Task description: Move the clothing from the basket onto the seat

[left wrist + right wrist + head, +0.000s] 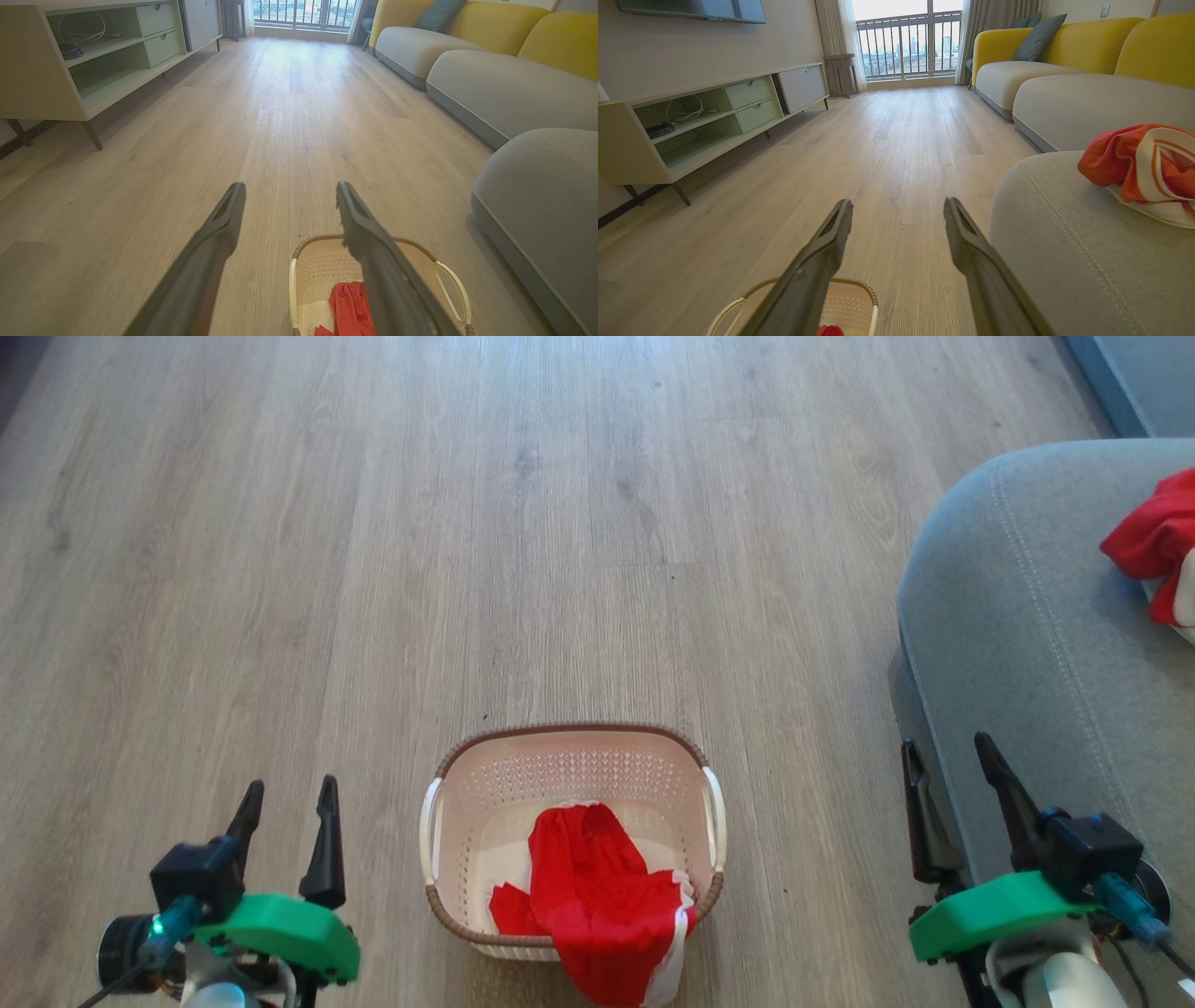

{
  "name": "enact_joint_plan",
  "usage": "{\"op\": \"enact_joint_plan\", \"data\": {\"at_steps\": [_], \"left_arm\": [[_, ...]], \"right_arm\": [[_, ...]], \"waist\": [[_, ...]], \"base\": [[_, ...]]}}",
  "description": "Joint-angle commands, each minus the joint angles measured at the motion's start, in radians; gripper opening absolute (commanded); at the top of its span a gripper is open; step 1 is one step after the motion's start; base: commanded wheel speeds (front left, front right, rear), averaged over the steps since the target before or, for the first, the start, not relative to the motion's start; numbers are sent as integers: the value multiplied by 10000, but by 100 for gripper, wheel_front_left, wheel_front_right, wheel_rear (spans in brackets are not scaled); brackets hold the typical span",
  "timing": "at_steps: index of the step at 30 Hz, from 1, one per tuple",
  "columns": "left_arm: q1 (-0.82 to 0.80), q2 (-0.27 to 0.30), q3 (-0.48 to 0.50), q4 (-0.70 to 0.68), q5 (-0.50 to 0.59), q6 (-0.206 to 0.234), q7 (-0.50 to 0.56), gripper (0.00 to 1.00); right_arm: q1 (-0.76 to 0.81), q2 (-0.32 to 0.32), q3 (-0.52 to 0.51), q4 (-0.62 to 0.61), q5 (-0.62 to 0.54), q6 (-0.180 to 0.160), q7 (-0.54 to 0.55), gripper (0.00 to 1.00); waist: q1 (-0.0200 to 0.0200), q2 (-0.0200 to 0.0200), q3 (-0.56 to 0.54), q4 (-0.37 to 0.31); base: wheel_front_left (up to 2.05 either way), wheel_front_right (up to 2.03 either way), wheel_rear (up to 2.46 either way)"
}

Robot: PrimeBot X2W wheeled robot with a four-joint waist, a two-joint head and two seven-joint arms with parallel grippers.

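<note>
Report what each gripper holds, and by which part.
Nothing is held: the left gripper and right gripper stand open and empty; one red garment lies in the basket, another on the seat.

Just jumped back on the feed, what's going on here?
The robot is moving laundry from a cream-white perforated laundry basket to a grey-green upholstered seat cushion. One red-and-white garment lies on the cushion; a red garment with white trim is in the basket, draped over its near rim. The left gripper and right gripper are open and empty, either side of the basket.
</note>
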Motion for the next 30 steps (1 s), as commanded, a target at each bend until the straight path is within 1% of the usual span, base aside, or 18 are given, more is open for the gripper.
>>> {"op": "enact_joint_plan", "data": {"at_steps": [1,6,11,12,14,17,21,23,25,30], "left_arm": [[-406,26,403,-297,105,4,-97,100],[-475,-67,383,-314,128,-37,-97,100],[-767,-239,-45,-111,95,-151,-97,100],[-965,-307,-406,134,9,-224,-97,100],[-1247,-349,-824,449,-84,-283,-97,100],[-1718,-377,-1516,1082,-346,-298,-97,100],[-2387,-382,-2521,2084,-1265,-186,125,100],[-2732,-383,-2919,2580,-1493,-118,246,100],[-2894,-384,-3103,2832,-1619,-106,336,100],[-3689,-385,-4031,3892,-1864,-227,578,100]], "right_arm": [[-292,-35,278,-306,-47,69,-65,100],[-391,-35,290,-414,-37,69,-65,100],[-664,-34,228,-619,-67,69,-65,100],[-841,-34,223,-693,-86,69,-65,100],[-1072,-34,257,-796,-113,69,-65,100],[-1425,-33,285,-956,-132,69,-65,100],[-1920,-31,258,-1146,-133,69,-65,100],[-2147,-30,238,-1216,-77,69,-65,100],[-2254,-30,240,-1250,-48,69,-65,100],[-2681,-29,284,-1412,78,69,-65,100]], "waist": [[0,0,18,-14],[0,0,296,-109],[0,0,1089,-276],[0,0,1542,-375],[0,0,2091,-496],[0,0,2973,-698],[0,0,4106,-996],[0,0,4562,-1131],[0,0,4773,-1192],[0,0,5630,-1453]], "base": [[0,0,0],[0,0,0],[0,0,0],[0,0,0],[0,0,0],[0,0,0],[0,0,0],[0,0,0],[0,0,0],[0,0,0]]}}
